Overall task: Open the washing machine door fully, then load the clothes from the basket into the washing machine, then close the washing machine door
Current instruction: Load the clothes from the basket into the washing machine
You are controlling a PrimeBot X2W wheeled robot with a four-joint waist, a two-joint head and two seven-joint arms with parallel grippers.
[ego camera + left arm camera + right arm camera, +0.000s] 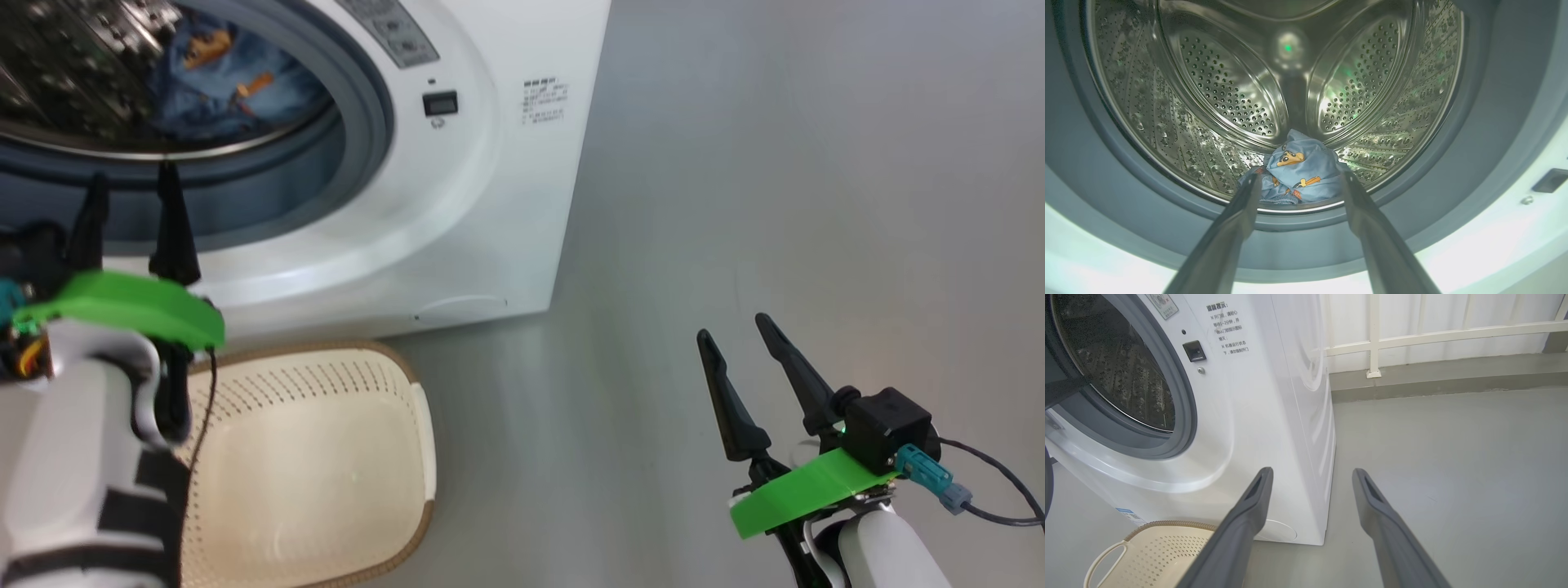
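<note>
- washing machine [490, 245]: white front-loader standing on the floor [775, 163]. Its round mouth stands uncovered in all three views.
- gasket [1486, 122]: grey rubber ring around the mouth.
- drum [1224, 90]: perforated steel with raised ribs and a green glint at the back wall.
- clothes [1302, 171]: light blue fabric with orange-brown cartoon figures. It lies bunched at the bottom of the drum, just behind its front lip. The head view shows it low inside the drum as well.
- basket [310, 384]: cream perforated plastic with a brown woven-look rim. It sits on the floor directly before the washing machine, close to its base. Its bare inside faces up, and one white handle shows in the right wrist view.
- left pincer [133, 184]: fingers apart, nothing clamped between them. It is raised before the mouth with its tips over the lower gasket, pointing into the drum. In the left wrist view the clothes lie between the two tips and beyond them. Whether a tip touches the fabric cannot be told.
- right pincer [733, 328]: fingers apart and holding nothing. It hangs over bare floor to the right of the washing machine, well apart from the basket.
- latch socket [440, 104]: small dark rectangle on the front panel, right of the mouth.
- printed notice [543, 102]: lines of small dark text near the panel's right edge, too small to read.
- round hatch [1278, 531]: white disc at the lower right corner of the front.
- blue sticker [1128, 514]: low on the front, above the basket.
- railing [1433, 335]: white bars along the far wall.
</note>
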